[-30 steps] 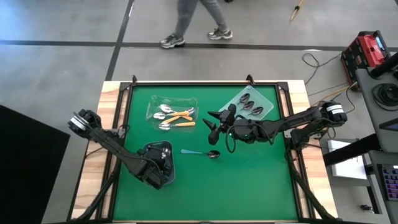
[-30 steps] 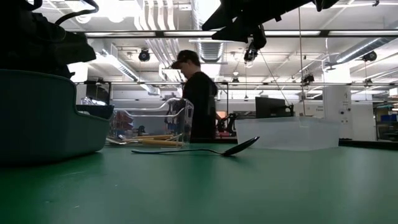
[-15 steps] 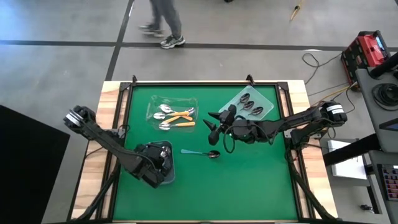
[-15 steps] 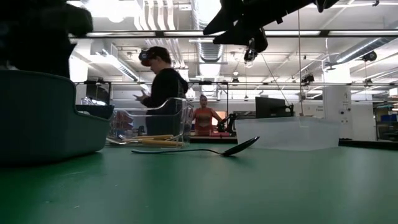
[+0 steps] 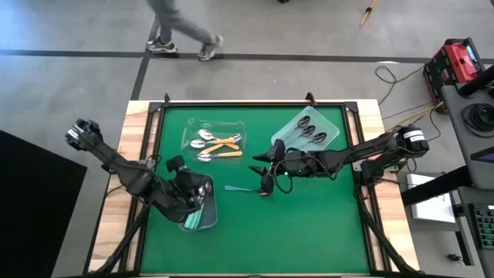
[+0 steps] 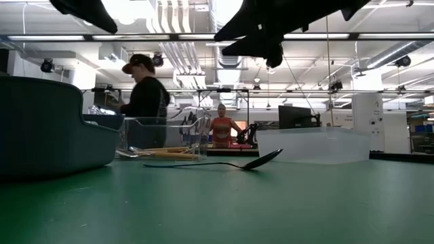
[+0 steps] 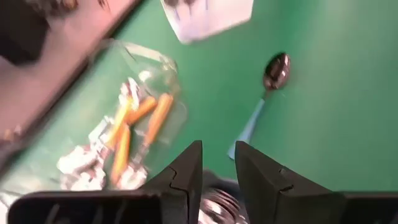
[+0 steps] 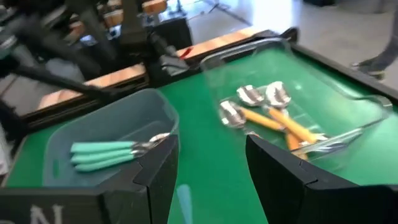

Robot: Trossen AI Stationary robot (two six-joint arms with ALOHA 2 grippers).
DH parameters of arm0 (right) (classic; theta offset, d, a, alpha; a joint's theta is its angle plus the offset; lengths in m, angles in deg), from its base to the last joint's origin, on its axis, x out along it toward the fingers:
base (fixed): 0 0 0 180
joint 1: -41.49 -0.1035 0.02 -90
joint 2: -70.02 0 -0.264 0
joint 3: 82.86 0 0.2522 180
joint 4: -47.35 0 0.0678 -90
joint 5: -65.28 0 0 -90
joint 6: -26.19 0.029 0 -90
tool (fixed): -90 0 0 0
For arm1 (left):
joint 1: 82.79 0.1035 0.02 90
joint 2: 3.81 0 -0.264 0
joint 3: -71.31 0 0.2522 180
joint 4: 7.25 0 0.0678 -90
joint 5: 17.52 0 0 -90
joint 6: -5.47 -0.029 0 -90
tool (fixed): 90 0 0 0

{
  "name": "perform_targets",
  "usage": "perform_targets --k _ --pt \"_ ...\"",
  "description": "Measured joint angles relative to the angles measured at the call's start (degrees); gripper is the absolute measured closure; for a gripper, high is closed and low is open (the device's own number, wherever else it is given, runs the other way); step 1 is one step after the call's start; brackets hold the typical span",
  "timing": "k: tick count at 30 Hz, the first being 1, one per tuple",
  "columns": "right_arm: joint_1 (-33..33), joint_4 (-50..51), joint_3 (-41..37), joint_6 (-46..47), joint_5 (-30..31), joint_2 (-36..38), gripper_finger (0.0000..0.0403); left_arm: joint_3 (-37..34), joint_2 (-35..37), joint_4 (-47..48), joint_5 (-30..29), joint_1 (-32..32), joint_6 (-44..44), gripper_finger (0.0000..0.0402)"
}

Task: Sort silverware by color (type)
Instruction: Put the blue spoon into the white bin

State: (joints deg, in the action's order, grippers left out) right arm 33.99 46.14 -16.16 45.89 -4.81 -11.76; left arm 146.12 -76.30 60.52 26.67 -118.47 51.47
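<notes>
A lone teal-handled spoon (image 5: pixel 239 188) lies flat on the green mat (image 5: pixel 309 232), also seen in the low view (image 6: pixel 224 163) and the left wrist view (image 7: pixel 258 115). My right gripper (image 5: pixel 266 176) hovers open high above its bowl end; a bit of the teal handle (image 8: pixel 183 199) shows between its fingers. My left gripper (image 5: pixel 185 181) is open and raised over the far edge of the grey bin (image 5: pixel 197 207), which holds teal spoons (image 8: pixel 106 152). Orange-handled spoons (image 5: pixel 220 145) lie in a clear bin (image 5: pixel 193 127). Dark spoons (image 5: pixel 311 130) lie in another clear bin (image 5: pixel 332 116).
The grey bin stands at the near left, the two clear bins along the far side. The mat's near right is bare. A person walks on the floor beyond the far edge (image 5: pixel 177 31), and people show in the room behind (image 6: pixel 146 91).
My left gripper has risen out of the grey bin and tipped back toward the far left. My right gripper has moved down and toward the near edge, over the lone spoon's bowl. The spoon has not moved.
</notes>
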Motion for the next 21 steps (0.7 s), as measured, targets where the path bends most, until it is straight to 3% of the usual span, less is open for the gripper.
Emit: perform_targets --k 6,11,21 --pt "-0.9 -0.2 0.0 0.2 -0.9 -2.8 0.0223 -3.0 6.7 -3.0 -4.7 0.3 -8.4 0.0324" --pt "-1.3 -0.2 0.0 1.4 -0.9 -5.1 0.0223 -5.8 10.7 -7.9 -5.3 1.3 -16.1 0.0324" --pt "-1.2 8.0 0.0 1.1 -4.6 -6.4 0.0223 -8.6 12.4 -17.6 -5.3 4.6 -34.0 0.0325"
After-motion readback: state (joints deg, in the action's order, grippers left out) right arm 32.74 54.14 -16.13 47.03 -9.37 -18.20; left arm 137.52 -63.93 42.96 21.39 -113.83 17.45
